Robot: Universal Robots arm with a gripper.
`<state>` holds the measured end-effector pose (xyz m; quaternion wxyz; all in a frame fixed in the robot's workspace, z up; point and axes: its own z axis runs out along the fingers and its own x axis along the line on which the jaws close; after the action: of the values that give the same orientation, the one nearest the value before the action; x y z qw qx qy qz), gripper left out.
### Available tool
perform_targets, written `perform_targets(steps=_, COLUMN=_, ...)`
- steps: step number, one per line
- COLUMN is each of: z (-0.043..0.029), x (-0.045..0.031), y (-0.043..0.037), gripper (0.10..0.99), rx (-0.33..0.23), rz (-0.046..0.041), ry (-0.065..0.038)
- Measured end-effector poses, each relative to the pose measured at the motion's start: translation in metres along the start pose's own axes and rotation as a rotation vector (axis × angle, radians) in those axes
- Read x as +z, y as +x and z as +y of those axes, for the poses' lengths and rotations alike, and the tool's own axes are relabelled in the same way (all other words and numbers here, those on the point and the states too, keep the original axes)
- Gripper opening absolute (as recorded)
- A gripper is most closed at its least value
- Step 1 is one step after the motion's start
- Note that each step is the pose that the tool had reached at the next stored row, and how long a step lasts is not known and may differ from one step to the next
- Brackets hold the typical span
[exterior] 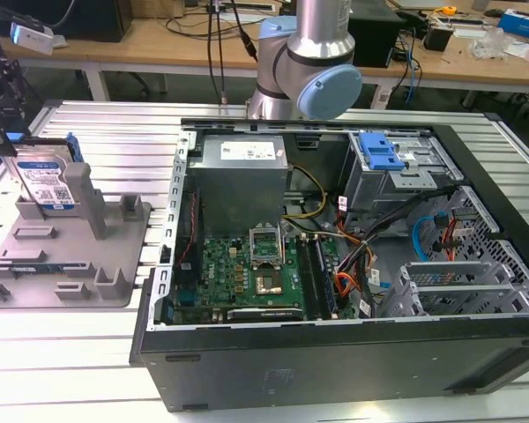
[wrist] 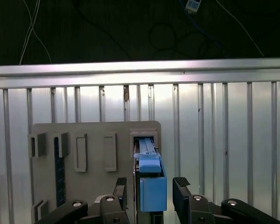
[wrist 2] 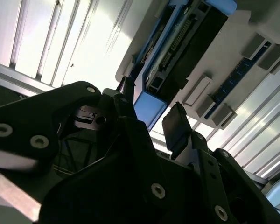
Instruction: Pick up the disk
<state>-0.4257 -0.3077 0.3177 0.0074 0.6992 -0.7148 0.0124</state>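
Observation:
The disk (exterior: 46, 181) stands on edge in a slot of the grey fixture (exterior: 115, 233) at the exterior view's left, silver with a white-and-blue label and blue rails. My gripper (exterior: 2, 141) hangs over its upper corner. In the first wrist view the disk's blue rail end (wrist: 152, 186) sits between the two black fingertips (wrist: 180, 186), with a small gap on each side; the gripper (wrist: 150, 189) is open. The second wrist view shows the same: the disk (wrist 2: 177, 51) runs away from the open gripper (wrist 2: 151, 100), its blue end between the fingers (wrist 2: 176, 122).
An open computer case (exterior: 335, 264) with motherboard, cables and a blue-latched drive cage (exterior: 381, 154) fills the middle and the exterior view's right. The arm's base (exterior: 309, 62) stands behind it. The ribbed metal table (exterior: 88, 132) ends close behind the fixture. Benches with cables lie beyond.

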Motion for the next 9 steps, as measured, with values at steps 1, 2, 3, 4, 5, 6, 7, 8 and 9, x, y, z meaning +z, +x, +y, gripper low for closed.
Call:
perform_targets(steps=1, z=0.0000, x=0.0004, y=0.0000, gripper=0.514, rx=-0.001, rz=0.0000, ry=0.000)
perform_targets(steps=2, z=0.0000, x=0.0009, y=0.0000, gripper=0.514, rx=-0.002, rz=0.0000, ry=0.000)
perform_targets(steps=3, z=0.0000, x=0.0014, y=0.0000, gripper=0.514, rx=-0.003, rz=0.0000, ry=0.000)
perform_targets(steps=4, z=0.0000, x=0.0018, y=-0.0001, gripper=0.514, rx=-0.004, rz=-0.0001, ry=0.000)
perform_targets(steps=5, z=0.0000, x=0.0023, y=-0.0001, gripper=0.514, rx=-0.005, rz=-0.0001, ry=0.000)
perform_targets(steps=6, z=0.0000, x=0.0026, y=-0.0001, gripper=0.514, rx=-0.005, rz=-0.0001, ry=0.000)
perform_targets(steps=7, z=0.0000, x=0.0034, y=-0.0001, gripper=0.514, rx=-0.006, rz=-0.0001, ry=0.000)
perform_targets(steps=8, z=-0.0001, x=0.0042, y=-0.0001, gripper=0.514, rx=-0.006, rz=-0.0001, ry=0.000)
perform_targets(steps=9, z=-0.0001, x=0.0047, y=-0.0001, gripper=0.514, rx=-0.006, rz=0.0000, ry=0.000)
